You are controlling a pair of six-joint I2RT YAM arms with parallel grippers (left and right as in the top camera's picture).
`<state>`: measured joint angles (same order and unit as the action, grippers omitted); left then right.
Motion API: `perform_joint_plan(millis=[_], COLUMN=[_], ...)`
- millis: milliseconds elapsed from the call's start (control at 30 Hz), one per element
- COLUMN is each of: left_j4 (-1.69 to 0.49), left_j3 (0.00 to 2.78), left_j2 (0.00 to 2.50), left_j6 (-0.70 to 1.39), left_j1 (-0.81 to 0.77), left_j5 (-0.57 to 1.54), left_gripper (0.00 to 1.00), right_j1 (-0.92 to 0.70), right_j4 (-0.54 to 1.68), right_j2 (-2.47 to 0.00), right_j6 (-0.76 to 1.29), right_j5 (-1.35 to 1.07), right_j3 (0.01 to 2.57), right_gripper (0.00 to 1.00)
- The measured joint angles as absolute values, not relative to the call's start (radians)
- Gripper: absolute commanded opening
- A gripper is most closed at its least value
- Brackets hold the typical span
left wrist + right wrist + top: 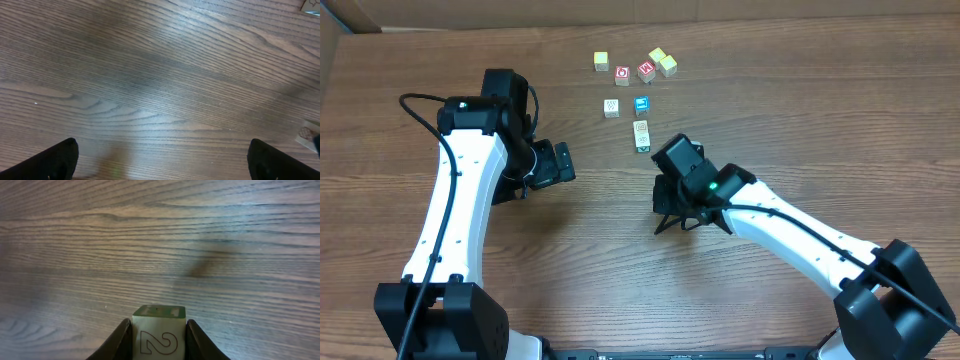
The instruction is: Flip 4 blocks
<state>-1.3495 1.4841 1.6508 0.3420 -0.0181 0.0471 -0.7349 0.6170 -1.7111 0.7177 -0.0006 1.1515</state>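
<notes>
Pale cream wooden cube printed "2" (158,342): being gripped over the middle of the brown wooden table (610,270) by the partly closed right gripper (159,327). Left gripper (162,165): being held wide open, empty. Flip judged under way; a turned set-down is being called for next.

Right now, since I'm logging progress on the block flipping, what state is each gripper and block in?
Left gripper: open, empty.
Right gripper: shut on the numbered block.
Numbered block: clamped between the fingers, 2 facing the wrist camera.
Patterned block: loose on the table.
Cream block: loose on the table.
Blue cube: loose on the table.
Red cubes: loose on the table.
Yellowish cubes: loose on the table.
</notes>
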Motion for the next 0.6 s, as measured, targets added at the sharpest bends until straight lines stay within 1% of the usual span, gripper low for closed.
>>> perform_joint_plan(millis=[133, 400, 433, 467, 500, 533, 600], left_j4=[-1.349, -1.349, -1.349, -1.349, -1.349, -1.349, -1.349], left_j3=[1.484, 1.484, 1.484, 1.484, 1.484, 1.484, 1.484], left_j2=[1.651, 1.651, 1.651, 1.651, 1.651, 1.651, 1.651], left_j6=[0.342, 0.342, 0.342, 0.342, 0.342, 0.342, 0.342], left_j1=[-0.018, -0.018, -0.018, -0.018, -0.018, -0.018, -0.018], left_j5=[0.047, 0.047, 0.047, 0.047, 0.047, 0.047, 0.047], left_gripper=[1.0, 1.0, 1.0, 1.0, 1.0, 1.0, 1.0], right_j1=[-0.772, -0.889, -0.899, -0.902, -0.902, -0.901, -0.899], right_j4=[0.556, 0.529, 0.516, 0.508, 0.497, 0.489, 0.487], right_j2=[-1.711, -1.725, -1.732, -1.738, -1.743, -1.75, -1.762], right_j6=[0.722, 0.709, 0.707, 0.706, 0.706, 0.702, 0.702], right_j5=[0.051, 0.204, 0.219, 0.228, 0.236, 0.243, 0.254], right_j3=[1.126, 1.122, 1.122, 1.122, 1.122, 1.122, 1.122], right_gripper=[0.27, 0.29, 0.32, 0.39, 0.54, 0.64, 0.8])
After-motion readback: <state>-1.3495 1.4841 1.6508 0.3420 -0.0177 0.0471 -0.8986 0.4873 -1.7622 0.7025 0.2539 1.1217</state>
